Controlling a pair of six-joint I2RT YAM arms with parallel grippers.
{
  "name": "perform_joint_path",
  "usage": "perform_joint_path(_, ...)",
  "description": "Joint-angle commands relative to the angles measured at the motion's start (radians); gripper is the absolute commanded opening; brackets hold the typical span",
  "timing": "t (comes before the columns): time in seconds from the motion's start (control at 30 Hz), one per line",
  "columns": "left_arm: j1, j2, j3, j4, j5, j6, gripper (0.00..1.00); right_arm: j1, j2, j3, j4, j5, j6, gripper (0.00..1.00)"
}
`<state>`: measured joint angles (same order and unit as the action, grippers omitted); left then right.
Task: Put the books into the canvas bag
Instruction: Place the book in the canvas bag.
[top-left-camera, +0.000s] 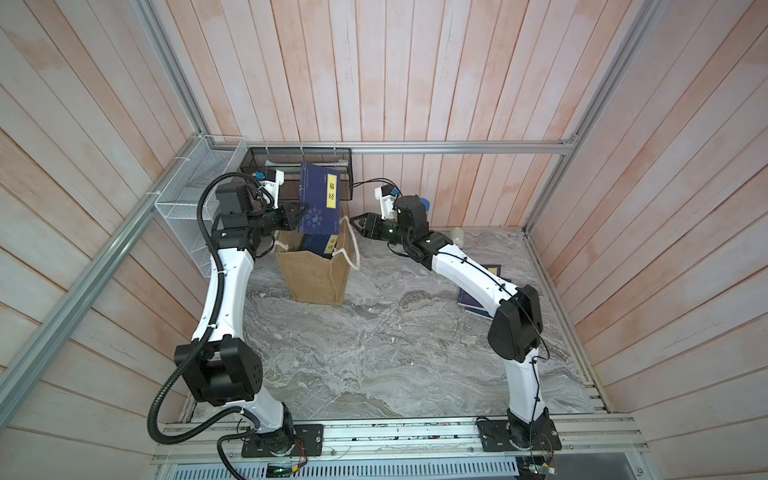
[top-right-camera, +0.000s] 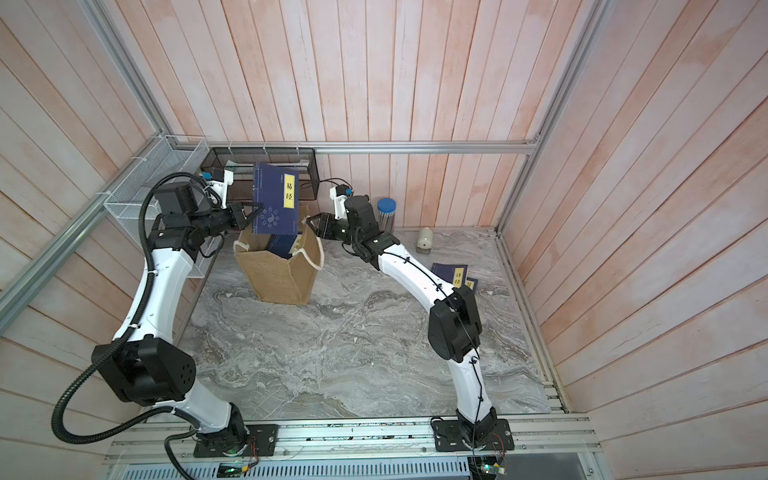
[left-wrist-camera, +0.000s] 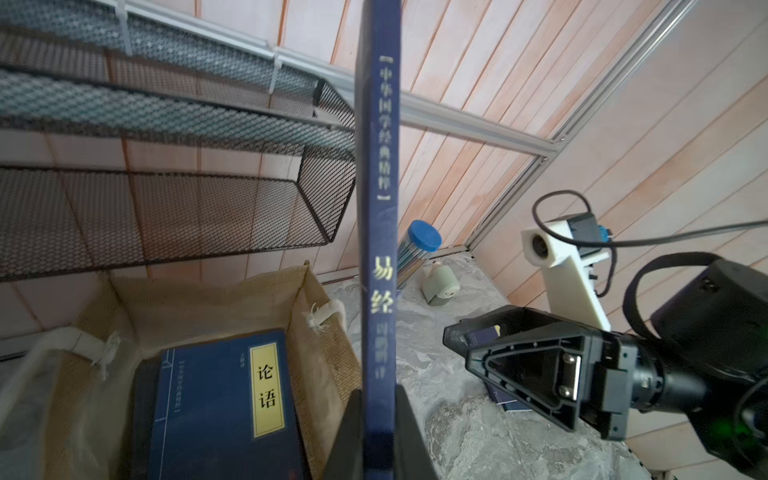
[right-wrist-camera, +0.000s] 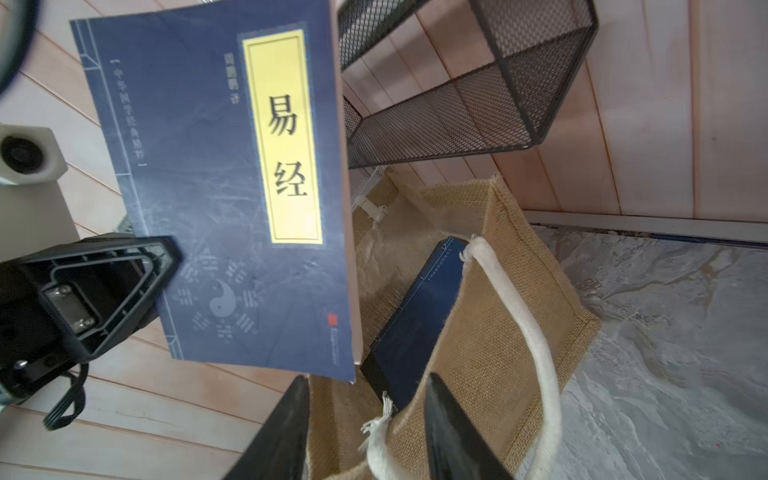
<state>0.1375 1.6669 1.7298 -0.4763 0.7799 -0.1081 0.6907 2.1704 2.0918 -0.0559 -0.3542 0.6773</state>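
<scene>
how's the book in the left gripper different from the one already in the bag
The held book is upright in the air above the canvas bag, pinched by the left gripper; the bagged book rests inside, ungripped. The held book's label reads 易经, the bagged book's 论语. Both are navy with yellow labels.

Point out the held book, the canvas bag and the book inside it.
held book (top-left-camera: 316, 201), in a top view, front cover
canvas bag (top-left-camera: 311, 280), in a top view, front wall
book inside (left-wrist-camera: 216, 415), left wrist view, cover
</scene>
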Motion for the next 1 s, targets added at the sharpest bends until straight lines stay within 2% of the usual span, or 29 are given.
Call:
perform_joint_path(0.0, 0.004, 0.042, 0.041, -0.055, -0.046, 0.078, 0.00, 0.014, 0.106, 0.167, -0.133, 0.005, -0.022, 0.46)
perform_joint_path(0.13, 0.004, 0.108, 0.083, -0.090, -0.057, 0.107, 0.00, 0.014, 0.237, 0.337, -0.202, -0.019, -0.015, 0.47)
perform_joint_path(0.2, 0.004, 0.145, 0.115, -0.134, -0.071, 0.134, 0.00, 0.015, 0.267, 0.365, -0.210, -0.030, -0.009, 0.47)
perform_joint_path(0.4, 0.004, 0.242, 0.198, -0.268, -0.096, 0.218, 0.00, 0.013, 0.281, 0.331, -0.191, -0.038, -0.008, 0.46)
perform_joint_path(0.6, 0.004, 0.282, 0.216, -0.338, -0.077, 0.264, 0.00, 0.013, 0.298, 0.324, -0.182, -0.069, 0.001, 0.46)
perform_joint_path(0.97, 0.004, 0.317, 0.224, -0.411, -0.139, 0.256, 0.00, 0.013, 0.315, 0.324, -0.175, -0.081, -0.004, 0.39)
